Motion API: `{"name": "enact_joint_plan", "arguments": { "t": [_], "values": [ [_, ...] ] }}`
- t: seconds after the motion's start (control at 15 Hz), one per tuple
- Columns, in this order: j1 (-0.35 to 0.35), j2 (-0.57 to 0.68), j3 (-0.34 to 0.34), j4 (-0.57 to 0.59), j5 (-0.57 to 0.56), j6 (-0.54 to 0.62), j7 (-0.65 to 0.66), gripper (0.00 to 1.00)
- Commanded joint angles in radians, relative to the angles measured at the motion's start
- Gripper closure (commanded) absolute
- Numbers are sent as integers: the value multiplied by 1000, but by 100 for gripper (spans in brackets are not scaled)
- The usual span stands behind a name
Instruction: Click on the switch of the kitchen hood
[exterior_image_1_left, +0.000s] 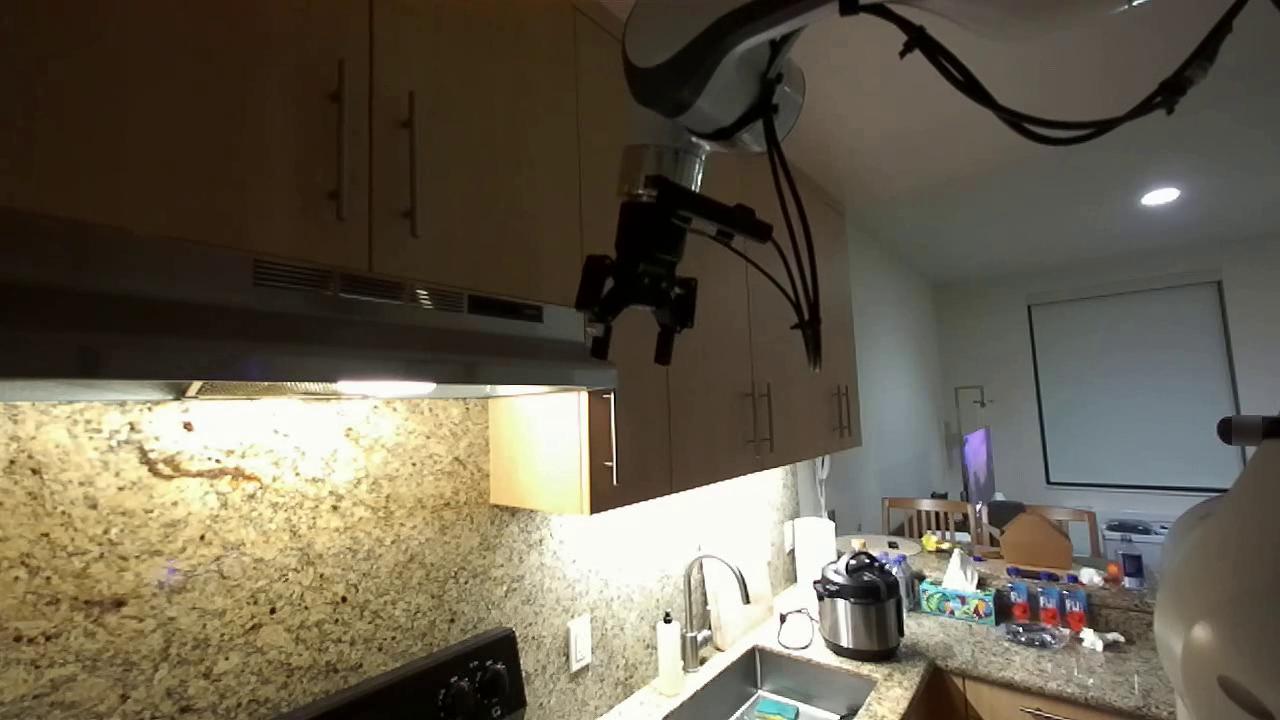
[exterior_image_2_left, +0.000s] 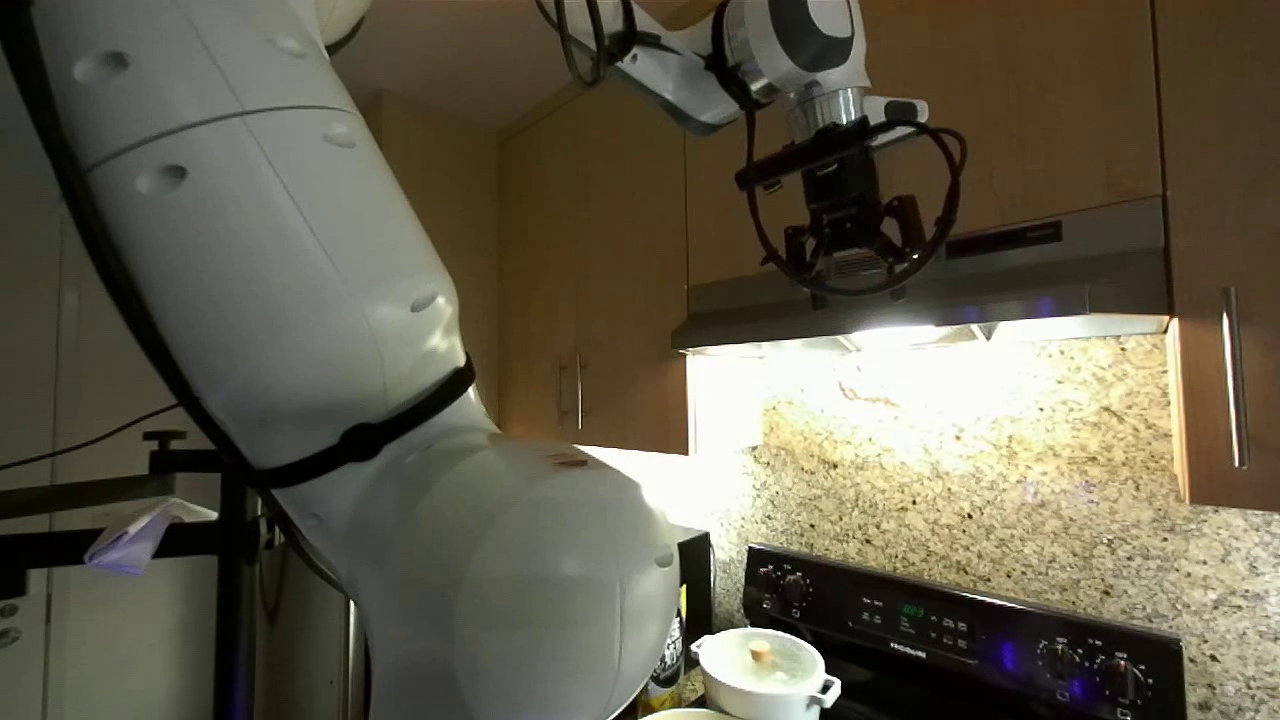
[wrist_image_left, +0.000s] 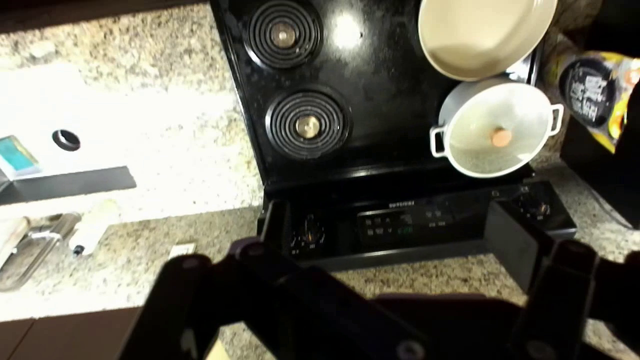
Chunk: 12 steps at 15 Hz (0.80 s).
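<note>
While its light strip (exterior_image_1_left: 385, 387) glows over a speckled stone backsplash (exterior_image_1_left: 300, 560), a dark grey kitchen hood (exterior_image_1_left: 330, 335) sits beneath wooden cabinets (exterior_image_1_left: 480, 150) and above a black stove (wrist_image_left: 390, 117). A dark rectangular panel (exterior_image_1_left: 505, 308) is set in the hood's upper front, beside a row of vents (exterior_image_1_left: 372, 287). In both exterior views, the robot's black gripper (exterior_image_1_left: 632, 348) hangs at the hood's front, pointing down, its two fingers (exterior_image_1_left: 664, 345) spread wide apart; whether it touches the metal cannot be told. In the wrist view, a white lidded pot (wrist_image_left: 480, 135) stands at the stove's back corner, just beside a cream pan (wrist_image_left: 482, 32), across from two coil burners (wrist_image_left: 307, 126). In an exterior view, a steel sink (exterior_image_1_left: 815, 682) lies farther along the counter (exterior_image_1_left: 1060, 668), with a faucet (exterior_image_1_left: 690, 612) and a pump bottle (exterior_image_1_left: 670, 657) next to it. A silver-and-black pressure cooker (exterior_image_1_left: 860, 612) stands on the counter past the sink, a brightly patterned tissue box (exterior_image_1_left: 957, 603) near it.
</note>
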Motion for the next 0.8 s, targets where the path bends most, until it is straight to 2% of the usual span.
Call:
{"name": "enact_joint_plan", "arguments": {
  "t": [0.0,0.27,0.47,0.67,0.73],
  "values": [
    [1,30,-28,-4,34,-108,-67,0],
    [-4,80,-50,-7,48,-152,-101,0],
    [-15,111,-59,-13,15,-171,-132,0],
    [-14,108,-63,-62,16,-162,-159,0],
    [-17,124,-53,-30,22,-153,-117,0]
  ]
}}
